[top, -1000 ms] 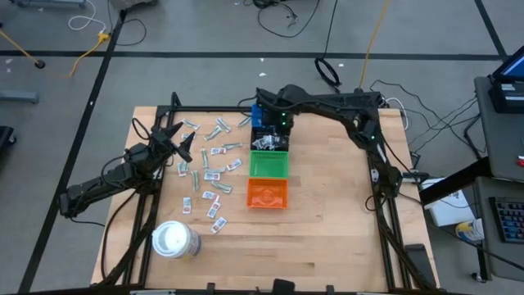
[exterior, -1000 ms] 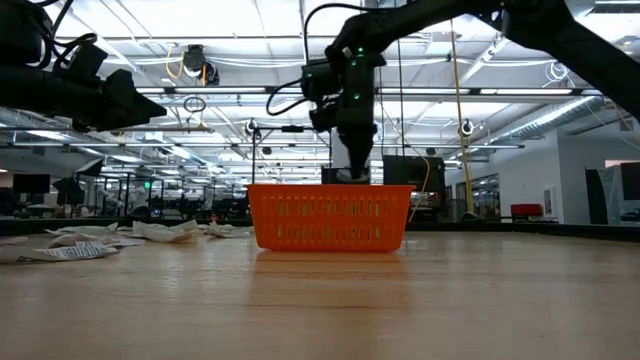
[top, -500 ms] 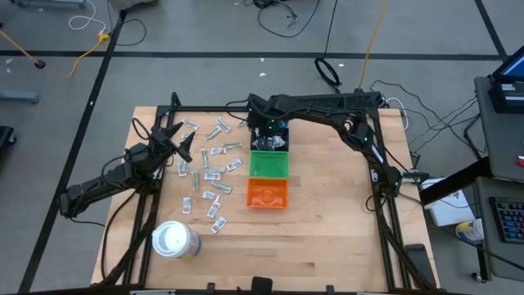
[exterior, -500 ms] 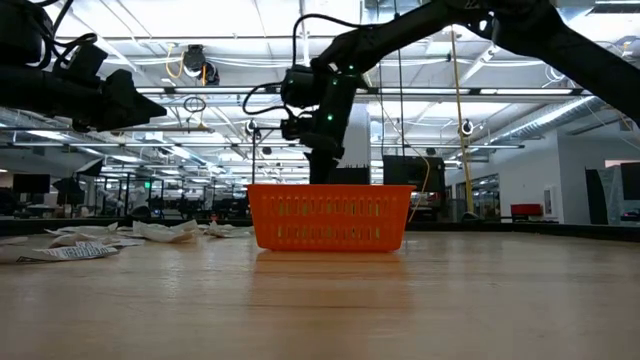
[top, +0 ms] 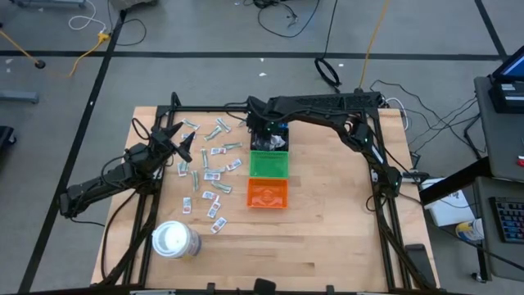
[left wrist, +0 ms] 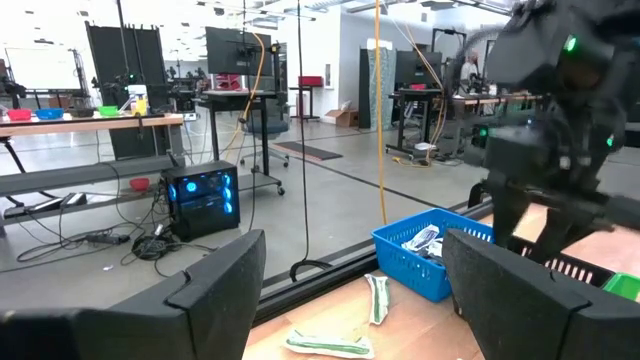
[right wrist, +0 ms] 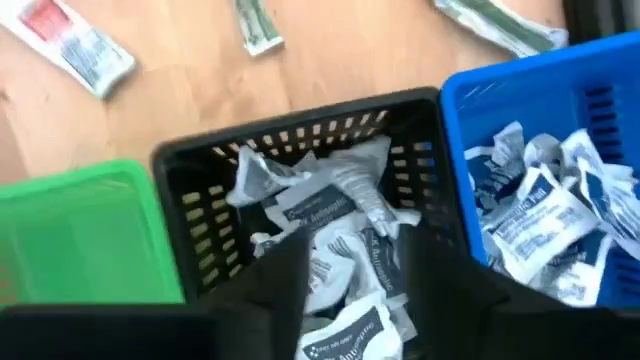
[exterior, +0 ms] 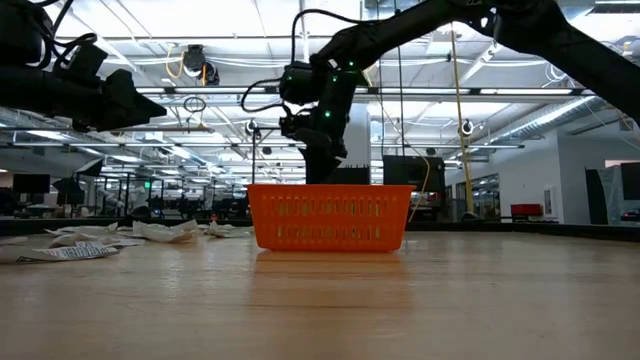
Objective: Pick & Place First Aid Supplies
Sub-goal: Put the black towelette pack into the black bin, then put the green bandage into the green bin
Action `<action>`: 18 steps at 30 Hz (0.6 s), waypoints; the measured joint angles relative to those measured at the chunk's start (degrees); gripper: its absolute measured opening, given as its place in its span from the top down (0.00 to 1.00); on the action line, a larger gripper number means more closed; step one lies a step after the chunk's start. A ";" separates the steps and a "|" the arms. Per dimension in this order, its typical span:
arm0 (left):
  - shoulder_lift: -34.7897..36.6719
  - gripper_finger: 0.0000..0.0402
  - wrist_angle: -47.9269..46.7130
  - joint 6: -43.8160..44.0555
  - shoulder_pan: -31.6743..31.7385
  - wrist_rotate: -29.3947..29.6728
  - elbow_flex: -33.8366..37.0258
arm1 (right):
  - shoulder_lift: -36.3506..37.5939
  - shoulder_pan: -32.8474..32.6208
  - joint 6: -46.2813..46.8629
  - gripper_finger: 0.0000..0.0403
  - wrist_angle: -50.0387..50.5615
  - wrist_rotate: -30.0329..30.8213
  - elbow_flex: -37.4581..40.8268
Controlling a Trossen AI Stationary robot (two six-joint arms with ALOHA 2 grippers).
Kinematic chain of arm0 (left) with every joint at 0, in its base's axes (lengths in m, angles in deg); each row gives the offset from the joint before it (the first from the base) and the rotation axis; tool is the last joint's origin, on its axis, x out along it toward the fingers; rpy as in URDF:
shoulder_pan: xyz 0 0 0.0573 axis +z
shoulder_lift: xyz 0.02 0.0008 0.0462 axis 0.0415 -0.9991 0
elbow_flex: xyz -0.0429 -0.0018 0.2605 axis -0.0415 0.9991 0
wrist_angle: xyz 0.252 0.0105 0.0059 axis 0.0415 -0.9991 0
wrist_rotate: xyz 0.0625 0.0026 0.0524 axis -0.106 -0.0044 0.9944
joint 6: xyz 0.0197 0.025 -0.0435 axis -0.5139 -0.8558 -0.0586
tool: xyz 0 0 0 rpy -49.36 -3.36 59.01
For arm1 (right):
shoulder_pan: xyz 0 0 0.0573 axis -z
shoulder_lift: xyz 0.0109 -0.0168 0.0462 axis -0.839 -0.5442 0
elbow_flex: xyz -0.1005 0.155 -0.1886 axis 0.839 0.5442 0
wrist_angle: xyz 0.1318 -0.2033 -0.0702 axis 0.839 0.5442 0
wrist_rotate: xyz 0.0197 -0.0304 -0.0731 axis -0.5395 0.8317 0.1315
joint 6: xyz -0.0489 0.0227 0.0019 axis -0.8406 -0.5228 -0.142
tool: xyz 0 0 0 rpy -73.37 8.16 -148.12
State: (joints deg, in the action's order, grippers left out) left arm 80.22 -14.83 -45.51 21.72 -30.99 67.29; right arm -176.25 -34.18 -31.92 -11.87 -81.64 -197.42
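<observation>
The right hand (right wrist: 345, 262) hangs straight above the black bin (right wrist: 190, 235), fingers parted and seemingly gripping nothing, white packets (right wrist: 330, 215) heaped directly beneath. The remaining supplies (top: 211, 164) lie scattered on the counter (top: 327, 213), nearer the left hand (top: 176, 138), which waits wide open.

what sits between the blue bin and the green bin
A black bin holding white packets sits between the blue bin and the green bin, clearest in the right wrist view.
</observation>
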 joint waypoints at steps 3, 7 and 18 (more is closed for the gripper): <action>0.01 0.24 -0.01 0.02 -0.01 0.00 0.00 | 2.28 0.24 1.50 0.49 -2.82 0.00 1.33; 0.02 0.24 -0.02 0.02 -0.02 0.00 0.00 | 9.75 0.74 0.60 0.37 -15.86 0.12 12.17; 0.02 0.24 0.00 0.00 -0.02 -0.02 0.02 | 40.94 3.20 -7.53 0.13 -56.82 13.92 57.06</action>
State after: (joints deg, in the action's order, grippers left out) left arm 80.24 -14.83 -45.52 21.70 -31.01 67.31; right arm -135.31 -30.98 -39.45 -68.68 -67.73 -140.37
